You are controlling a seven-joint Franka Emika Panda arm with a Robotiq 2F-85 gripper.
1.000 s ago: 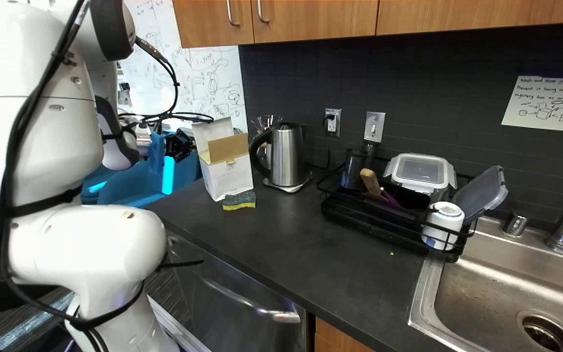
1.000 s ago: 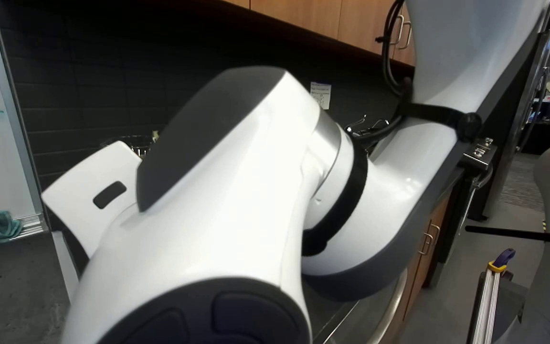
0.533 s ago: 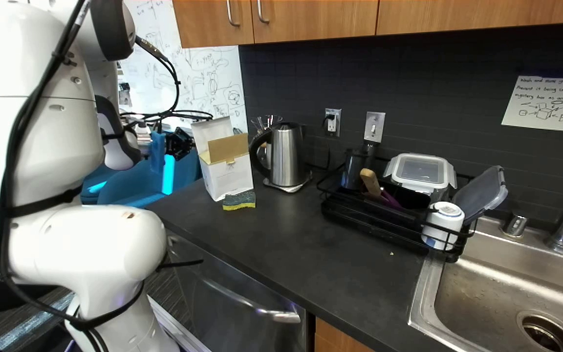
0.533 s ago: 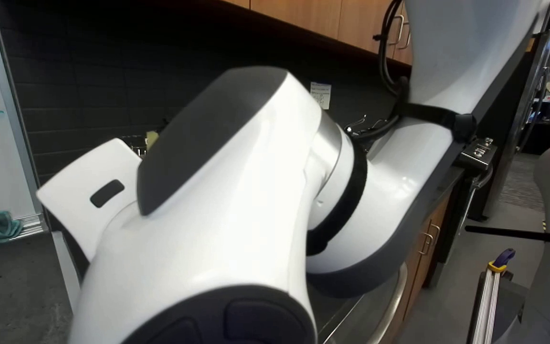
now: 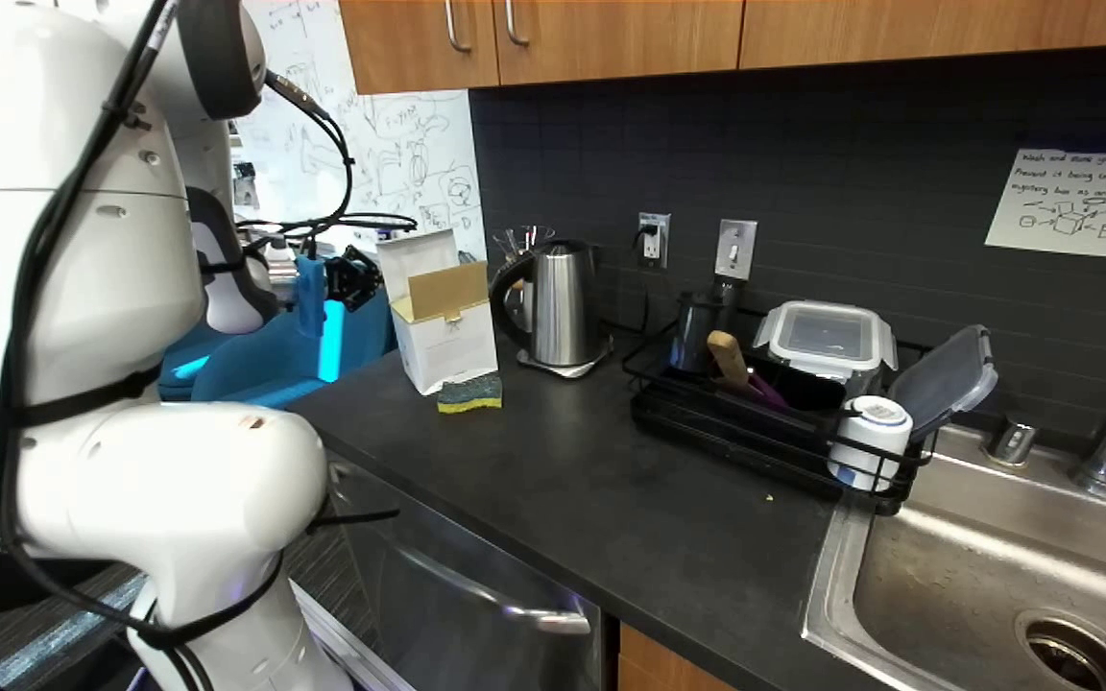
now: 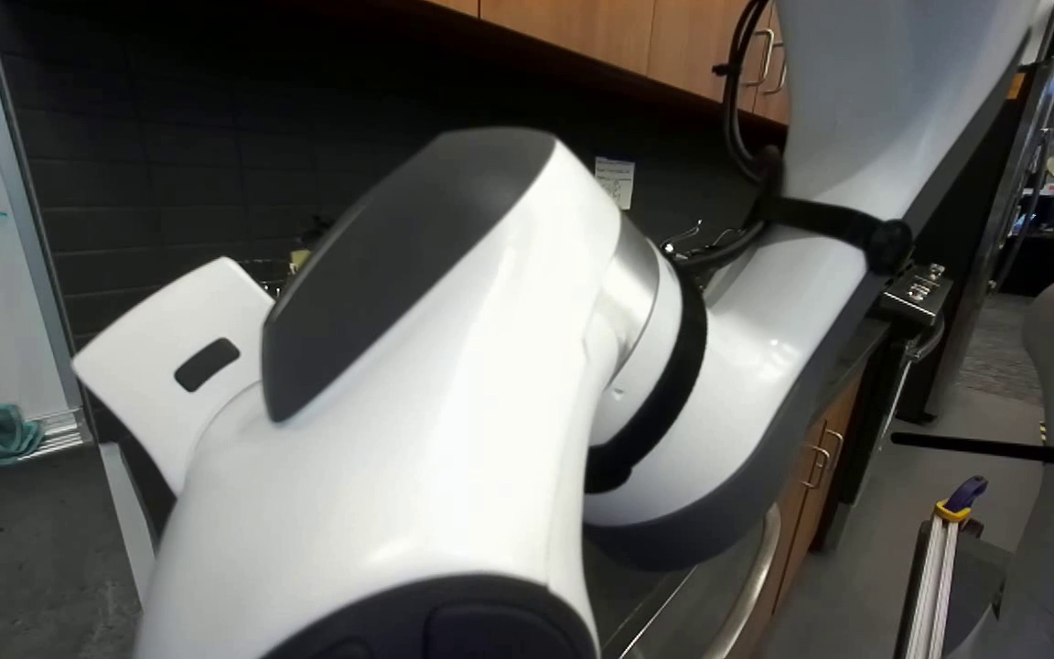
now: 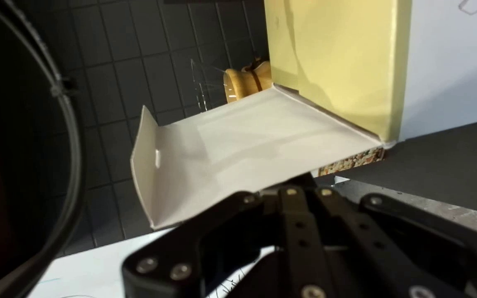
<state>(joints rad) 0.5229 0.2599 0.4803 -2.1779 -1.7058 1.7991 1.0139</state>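
My gripper (image 5: 372,278) is beside the raised flap of a white carton (image 5: 447,353) at the far end of the counter. In the wrist view the gripper (image 7: 308,187) has its finger links close together and looks shut, with nothing seen between them. The fingertips are partly hidden at the lower edge of the carton's long white flap (image 7: 238,140); I cannot tell whether they touch it. The carton's yellowish flap (image 7: 333,49) stands above it. A yellow-green sponge (image 5: 469,393) lies against the carton's base. In an exterior view the arm (image 6: 417,394) covers the carton and gripper.
A steel kettle (image 5: 563,312) stands right beside the carton. A black dish rack (image 5: 716,422) with containers and a white cup (image 5: 870,441) stands by the sink (image 5: 947,576). Wooden cabinets (image 5: 611,38) hang above the dark counter (image 5: 553,480). Cables loop over the gripper.
The gripper has risen and turned very slightly beside the carton. In an exterior view the near arm link has shifted a little right and down. The carton stands as before.
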